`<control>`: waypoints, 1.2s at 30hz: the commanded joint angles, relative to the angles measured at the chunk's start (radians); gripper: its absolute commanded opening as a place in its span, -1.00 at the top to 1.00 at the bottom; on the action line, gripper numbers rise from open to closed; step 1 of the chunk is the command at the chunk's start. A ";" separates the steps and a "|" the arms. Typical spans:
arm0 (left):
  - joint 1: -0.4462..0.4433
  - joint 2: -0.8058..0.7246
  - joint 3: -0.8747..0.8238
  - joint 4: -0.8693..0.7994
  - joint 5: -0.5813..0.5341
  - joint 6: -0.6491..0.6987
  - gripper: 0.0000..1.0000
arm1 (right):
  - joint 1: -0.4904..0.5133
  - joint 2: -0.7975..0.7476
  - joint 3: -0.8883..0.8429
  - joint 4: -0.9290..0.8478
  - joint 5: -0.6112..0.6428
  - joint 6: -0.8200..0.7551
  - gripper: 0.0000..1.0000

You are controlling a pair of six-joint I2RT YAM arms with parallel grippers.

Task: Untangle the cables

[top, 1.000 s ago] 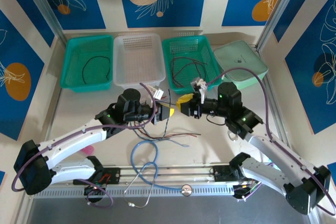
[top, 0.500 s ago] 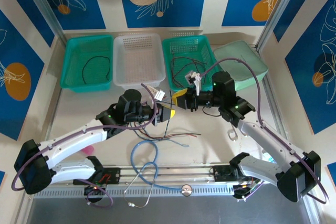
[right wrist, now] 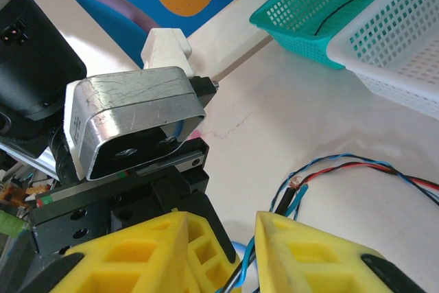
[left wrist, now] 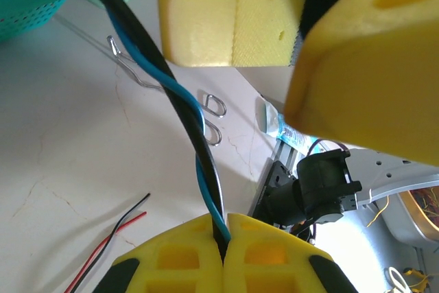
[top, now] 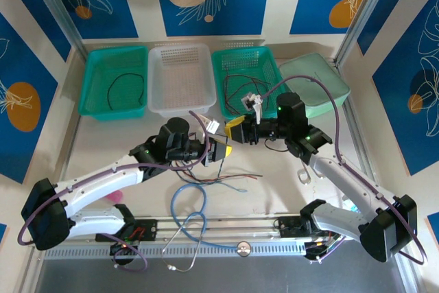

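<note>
Thin red, black and blue cables lie loosely spread on the pale table, just in front of both grippers. The strands are far thinner than the gripper fingers, and some are twisted together in pairs.

Left gripper: the yellow jaws are closed tight on a twisted black-and-blue pair. The pair runs straight up from the pinch and passes beside the right gripper's fingers.

Right gripper: the jaws stand a narrow gap apart. A blue and black strand shows low in that gap; I cannot tell whether it touches the pads.

Right wrist view: red, blue and black strands curl on the table, one with a bare copper tip.

More dark cables lie in the green mesh basket.

The striped strip on the left gripper's body is too small to read.
</note>
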 commanded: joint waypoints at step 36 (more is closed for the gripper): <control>-0.018 0.027 0.049 0.034 0.019 0.001 1.00 | -0.016 -0.025 -0.060 -0.004 -0.018 0.002 0.71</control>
